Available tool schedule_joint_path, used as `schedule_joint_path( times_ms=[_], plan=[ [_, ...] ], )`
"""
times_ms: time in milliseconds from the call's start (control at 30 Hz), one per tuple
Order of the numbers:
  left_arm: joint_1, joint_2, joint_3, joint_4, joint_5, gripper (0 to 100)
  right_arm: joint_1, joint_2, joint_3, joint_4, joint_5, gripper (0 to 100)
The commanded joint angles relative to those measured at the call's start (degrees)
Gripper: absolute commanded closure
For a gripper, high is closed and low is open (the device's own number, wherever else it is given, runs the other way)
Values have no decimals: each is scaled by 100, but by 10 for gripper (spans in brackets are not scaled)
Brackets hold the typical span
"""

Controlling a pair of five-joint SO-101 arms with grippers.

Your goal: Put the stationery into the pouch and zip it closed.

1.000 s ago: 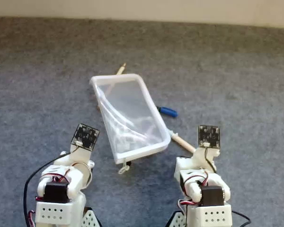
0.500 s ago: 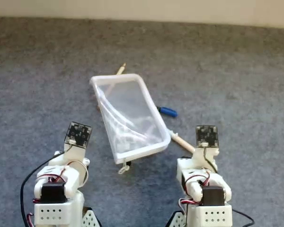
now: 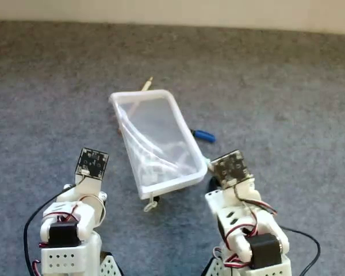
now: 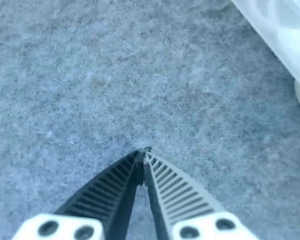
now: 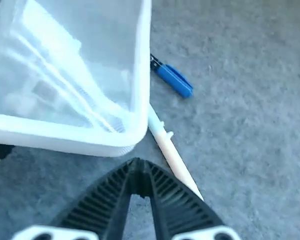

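Left gripper [image 4: 142, 151]: fingers pressed together, low over carpet [image 4: 90, 75], near pouch [image 4: 282, 35].
Right gripper [image 5: 138, 164]: closed, empty, at pouch corner, beside white pen [image 5: 166, 145].
Blue-capped pen [image 5: 174, 81]: against pouch side.
Pencil [image 3: 146, 85]: protrudes from pouch's far edge.

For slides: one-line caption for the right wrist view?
Shut right pincer near the pouch corner, with white pen and blue pen on grey carpet.

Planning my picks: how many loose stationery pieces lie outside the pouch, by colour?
Blue pen: 1
White pen: 1
Wooden pencil: 1
Total: 3, each lying at the edge of the pouch.
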Motion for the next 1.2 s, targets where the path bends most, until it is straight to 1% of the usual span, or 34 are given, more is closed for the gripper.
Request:
schedule_joint_path(
  times_ms=[0,100,300,400,633,700,800,867,1167],
  plan=[
    [-40,-75,-382,-9,-62,995,-567,954,-382,13,88,992],
    [-40,-75,-382,-9,-62,995,-1103,1965,-752,-57,53,992],
    [-40,-75,-382,-9,-62,995,-1930,3547,-1534,-110,-457,992],
    [-40,-75,-382,-18,-62,995,-2167,4119,-1684,-462,-721,992],
    [-40,-75,-382,-18,-62,986,-2220,5279,-1710,-1437,-958,992],
    [-110,-75,-382,-18,-53,940,-2202,5499,-1719,-1684,-993,991],
    [-435,-75,-382,-18,-18,859,-2193,5657,-1727,-2132,-1029,991],
    [-611,-75,-382,-18,-18,835,-2193,5657,-1727,-2369,-1029,991],
    [-655,-75,-382,-18,-18,836,-2193,5701,-1727,-3556,-1011,991]
  ],
)
